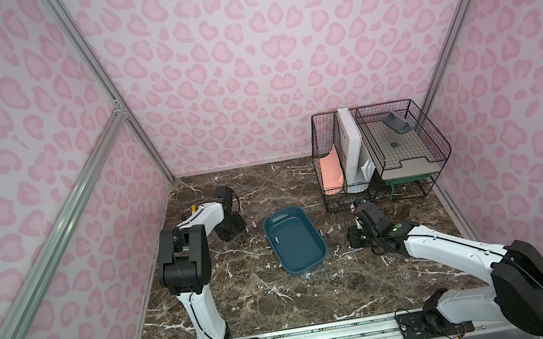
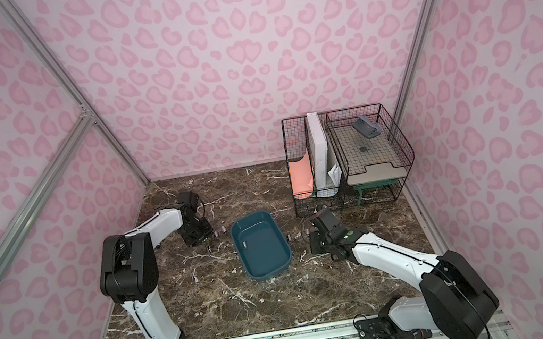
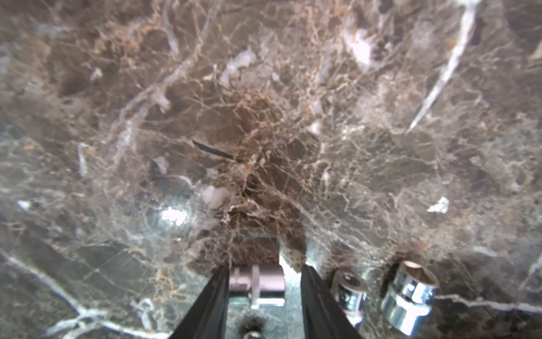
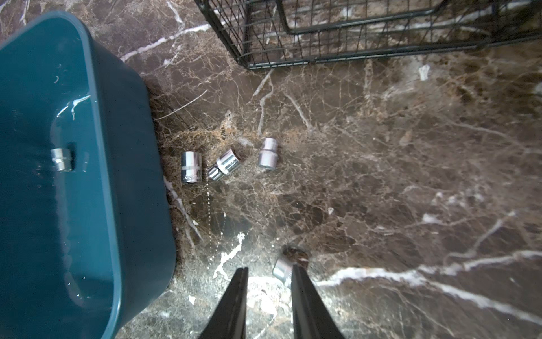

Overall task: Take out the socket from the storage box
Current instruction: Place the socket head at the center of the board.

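The dark teal storage box (image 1: 307, 258) (image 2: 273, 263) (image 4: 132, 176) lies mid-table in both top views. One silver socket (image 1: 276, 239) (image 4: 61, 159) rests on its floor. My left gripper (image 1: 237, 233) (image 3: 264, 268) is down at the table left of the box, jaws open around a socket (image 3: 258, 281) that lies on the marble. That socket touches one finger and stands clear of the other. My right gripper (image 1: 354, 238) (image 4: 269, 271) hangs low on the box's right, open with nothing between its fingers. A socket (image 4: 283, 268) lies just outside one fingertip.
Two more sockets (image 3: 349, 290) (image 3: 410, 293) stand beside the left gripper. Three sockets (image 4: 191, 167) (image 4: 225, 167) (image 4: 268, 152) lie on the marble between the box and the right gripper. A black wire rack (image 1: 399, 107) (image 4: 249, 58) holding papers stands at the back right.
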Motion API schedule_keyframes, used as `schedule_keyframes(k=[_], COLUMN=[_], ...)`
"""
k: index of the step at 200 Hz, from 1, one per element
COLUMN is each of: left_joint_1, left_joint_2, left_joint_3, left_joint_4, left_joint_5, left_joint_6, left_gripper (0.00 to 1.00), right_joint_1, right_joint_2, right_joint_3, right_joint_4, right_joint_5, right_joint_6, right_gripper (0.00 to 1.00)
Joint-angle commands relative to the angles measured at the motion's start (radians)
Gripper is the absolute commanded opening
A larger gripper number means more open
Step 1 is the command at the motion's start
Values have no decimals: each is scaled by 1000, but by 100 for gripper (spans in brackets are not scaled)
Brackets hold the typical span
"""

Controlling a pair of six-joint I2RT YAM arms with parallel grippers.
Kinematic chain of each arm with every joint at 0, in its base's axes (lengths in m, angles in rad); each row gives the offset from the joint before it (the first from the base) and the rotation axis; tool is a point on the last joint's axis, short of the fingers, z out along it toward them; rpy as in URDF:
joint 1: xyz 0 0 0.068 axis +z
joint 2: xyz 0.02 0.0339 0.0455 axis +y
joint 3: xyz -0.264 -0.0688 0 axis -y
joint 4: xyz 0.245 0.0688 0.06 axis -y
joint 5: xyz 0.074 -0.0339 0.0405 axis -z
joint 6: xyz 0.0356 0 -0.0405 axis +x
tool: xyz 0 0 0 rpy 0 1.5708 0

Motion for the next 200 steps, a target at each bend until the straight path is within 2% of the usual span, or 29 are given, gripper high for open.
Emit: schedule_keyframes(k=[1, 54, 102, 158, 200], left_joint_1=[-3, -14, -22, -22, -22], left_joint_2=[-16, -74, -233, -435, -535], left_joint_3=[-1, 10, -44, -94, -105], left_joint_4=[-32, -95, -159, -194, -239], left_joint_5=[-1, -28, -12, 56, 62], left_joint_6=[5, 7, 17, 26, 44], left_gripper=[45, 47, 49, 50, 51], right_joint_1=[3, 14, 77, 229, 278], right_joint_2=[-4, -27, 10, 285, 477], right_joint_3=[11, 40, 131, 428, 593], right_joint_4=[11, -8, 17, -16, -23], right_joint_5=[9, 7, 10, 49, 13], right_joint_6=[8, 17, 32, 40, 36], right_gripper=[31, 31, 31, 31, 31])
